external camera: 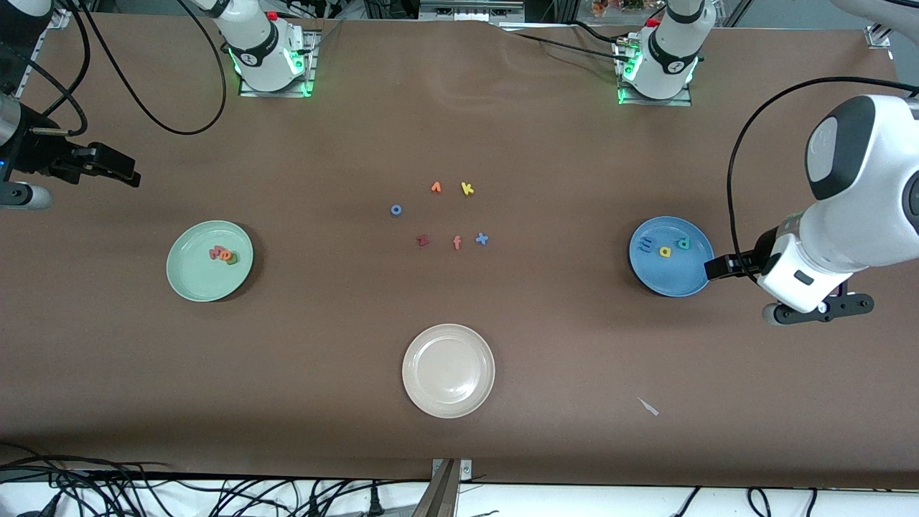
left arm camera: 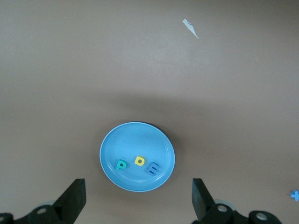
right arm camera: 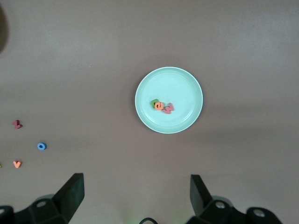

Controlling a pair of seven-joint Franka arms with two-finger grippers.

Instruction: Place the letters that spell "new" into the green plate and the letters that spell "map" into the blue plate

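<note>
The pale green plate (external camera: 194, 280) (right arm camera: 180, 81) holds a salmon w (external camera: 215, 252), an orange e (external camera: 226, 254) and a dark green n (external camera: 232, 259), bunched together. The blue plate (external camera: 675, 280) (left arm camera: 121, 144) holds a light blue E (external camera: 646, 245) (left arm camera: 153, 168), a yellow letter (external camera: 665, 251) (left arm camera: 139, 160) and a teal letter (external camera: 683, 244) (left arm camera: 121, 164). My left gripper (external camera: 736, 267) (left arm camera: 138, 185) hangs open and empty above the blue plate's rim. My right gripper (external camera: 108, 165) (right arm camera: 136, 179) hangs open and empty over bare table at the right arm's end.
Several loose letters lie mid-table: an orange one (external camera: 436, 187), yellow k (external camera: 467, 189), blue ring (external camera: 395, 210), dark red z (external camera: 423, 240), salmon f (external camera: 456, 243), blue x (external camera: 482, 239). A cream-white plate (external camera: 449, 402) sits nearer the front camera. A paper scrap (external camera: 648, 406) lies beside it.
</note>
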